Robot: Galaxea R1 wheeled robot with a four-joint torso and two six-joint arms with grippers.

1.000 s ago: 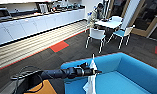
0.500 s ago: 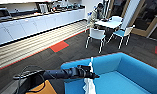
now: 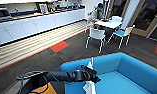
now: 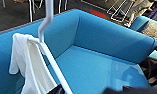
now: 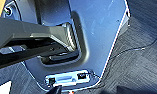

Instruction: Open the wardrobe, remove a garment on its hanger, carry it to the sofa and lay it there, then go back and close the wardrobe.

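Observation:
My left arm reaches in from the left over the blue sofa [image 3: 124, 75]. Its gripper [image 3: 93, 76] is open at the thin white hanger [image 3: 92, 62], whose hook points up. The white garment [image 3: 89, 87] hangs from the hanger just above the sofa's seat, near its left arm. In the left wrist view the hanger [image 4: 48, 51] slants across the picture. The garment [image 4: 22, 63] is draped over it, in front of the sofa's back [image 4: 106, 37] and seat. The right wrist view shows the robot's own grey base [image 5: 99, 35] and dark carpet.
Beyond the sofa stand a white table [image 3: 109, 23] and white chairs [image 3: 96, 35], with a person [image 3: 96, 13] seated there. A long white counter [image 3: 36, 25] runs along the back left. Red floor patches [image 3: 59, 46] mark the dark carpet. A cable [image 5: 134, 50] lies by the base.
The left gripper with the hanger and garment has sunk slightly toward the sofa seat. Little else differs.

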